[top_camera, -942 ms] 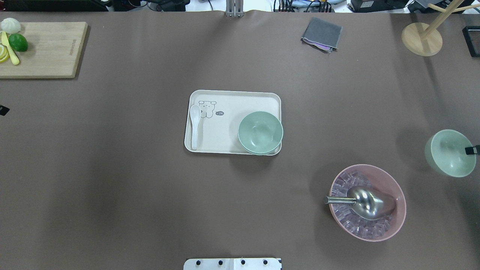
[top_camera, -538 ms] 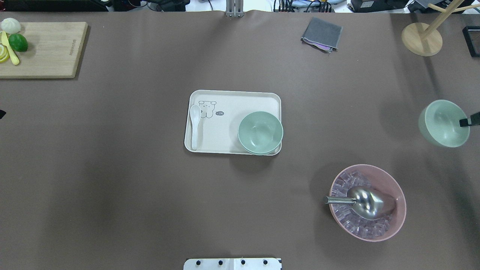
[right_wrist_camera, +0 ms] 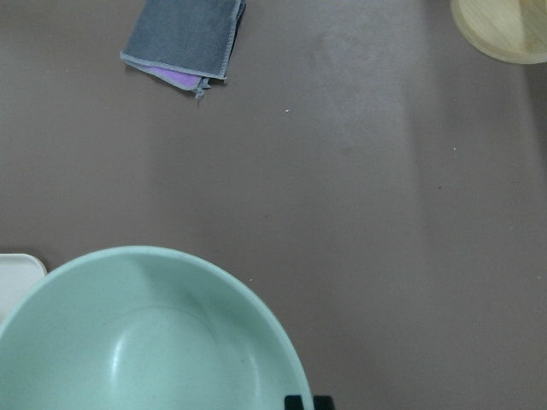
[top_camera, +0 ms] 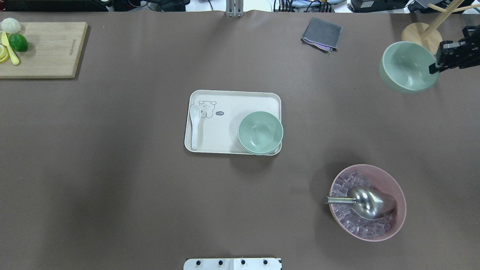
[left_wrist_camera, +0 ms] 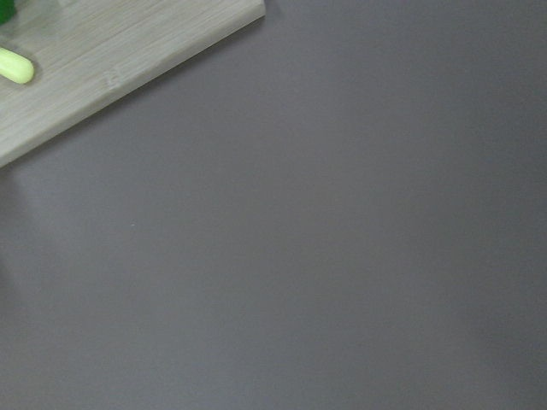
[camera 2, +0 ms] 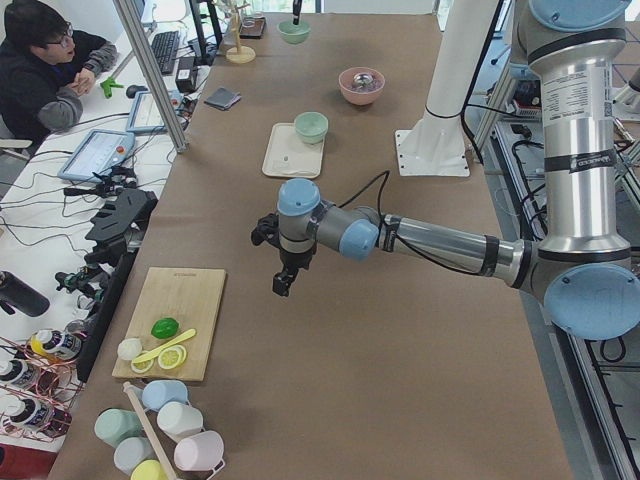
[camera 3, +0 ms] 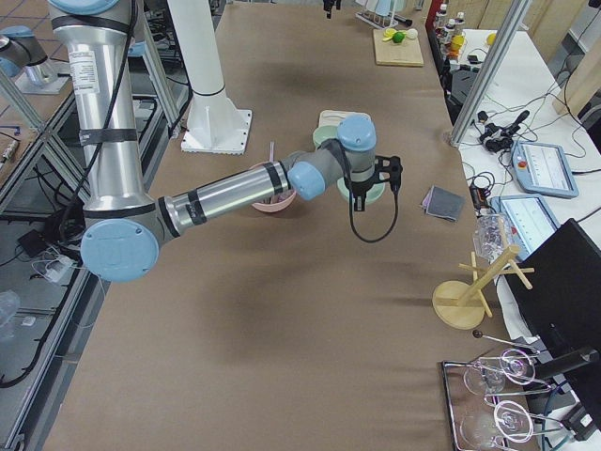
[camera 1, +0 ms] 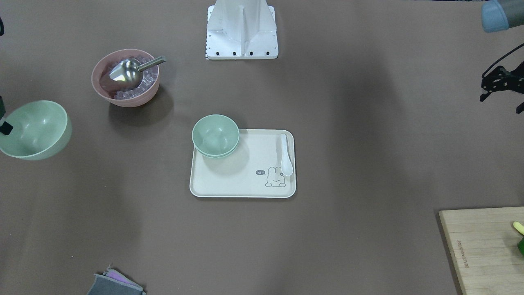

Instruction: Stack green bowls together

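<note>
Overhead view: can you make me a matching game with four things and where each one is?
Things:
1. white spoon
2. metal scoop
3. lime
4. lone green bowl

Places:
A. in the pink bowl
B. on the cutting board
C. held by the right gripper
D. on the tray

Pairs: 1-D, 2-A, 3-B, 4-C.

Nested green bowls point(top_camera: 260, 132) on tray point(top_camera: 225, 125), third bowl point(top_camera: 407, 66) aloft.

Overhead and front-facing views look steeply down from opposite sides, sharing the tray point(top_camera: 221, 131)
</note>
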Robot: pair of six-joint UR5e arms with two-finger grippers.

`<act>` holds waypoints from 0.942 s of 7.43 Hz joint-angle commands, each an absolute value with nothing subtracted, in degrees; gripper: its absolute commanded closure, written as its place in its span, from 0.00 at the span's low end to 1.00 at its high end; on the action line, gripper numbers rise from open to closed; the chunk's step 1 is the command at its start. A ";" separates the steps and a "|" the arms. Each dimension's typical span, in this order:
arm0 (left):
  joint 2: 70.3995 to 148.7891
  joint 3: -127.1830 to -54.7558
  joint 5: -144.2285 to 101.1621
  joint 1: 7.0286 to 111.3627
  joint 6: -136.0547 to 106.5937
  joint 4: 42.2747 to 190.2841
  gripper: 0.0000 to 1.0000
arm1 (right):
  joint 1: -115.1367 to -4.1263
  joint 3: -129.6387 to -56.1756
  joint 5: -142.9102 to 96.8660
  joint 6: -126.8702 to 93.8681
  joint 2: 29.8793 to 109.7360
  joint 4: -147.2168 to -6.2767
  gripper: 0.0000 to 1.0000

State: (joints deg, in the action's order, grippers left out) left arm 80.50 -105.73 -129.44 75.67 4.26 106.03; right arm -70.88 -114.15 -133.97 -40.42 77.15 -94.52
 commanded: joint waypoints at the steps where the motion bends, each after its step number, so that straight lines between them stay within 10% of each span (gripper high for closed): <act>1: 78.14 -99.51 -132.09 83.89 7.91 110.32 0.01 | -64.46 -117.51 -129.75 -49.58 68.50 -105.55 1.00; 7: 81.04 -101.16 -131.48 91.85 16.08 88.86 0.01 | -45.90 -115.50 -120.41 -68.16 61.63 -103.20 1.00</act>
